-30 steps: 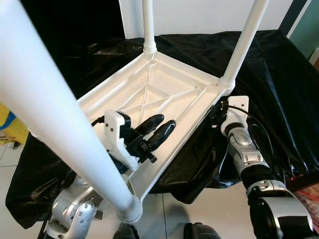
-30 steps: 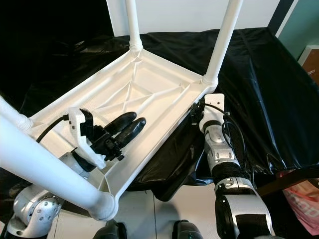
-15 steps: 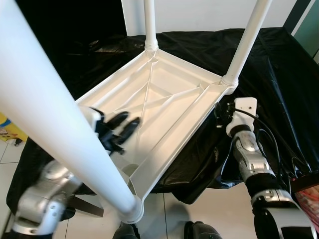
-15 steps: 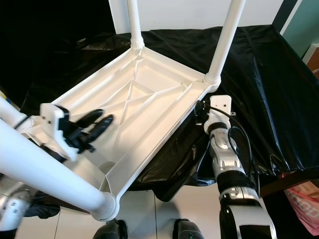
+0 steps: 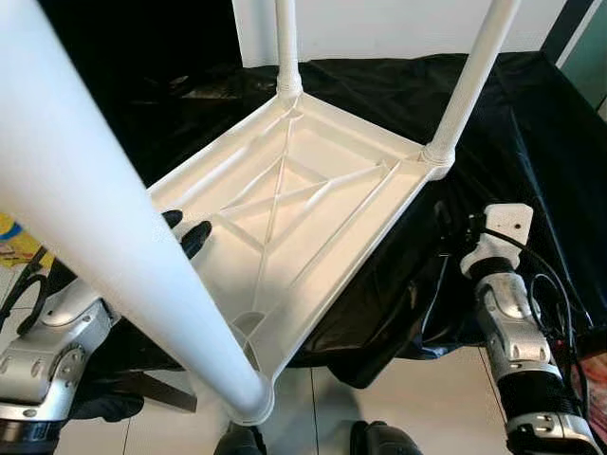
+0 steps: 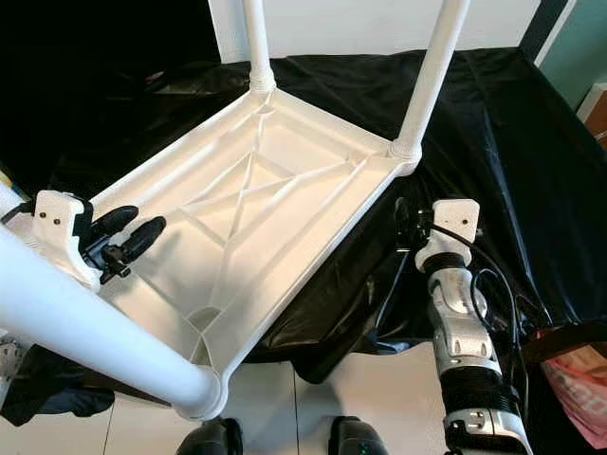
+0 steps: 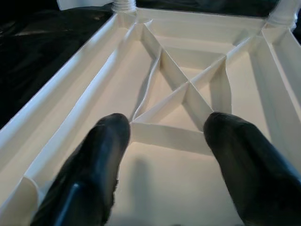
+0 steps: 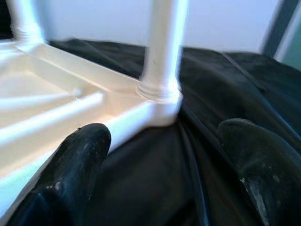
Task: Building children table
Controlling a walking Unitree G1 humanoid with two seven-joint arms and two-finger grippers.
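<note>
Legs up, the white children table (image 6: 256, 204) lies upside down on the worktop (image 6: 493, 142) draped in black sheet (image 6: 313, 85). Left end effector (image 6: 128, 237) hovers over the table's near-left rim, fingers (image 7: 101, 155) spread, holding nothing. Right end effector (image 8: 164, 160) sits beside the table's right edge, near the corner leg (image 8: 162, 52), fingers apart and empty.
</note>
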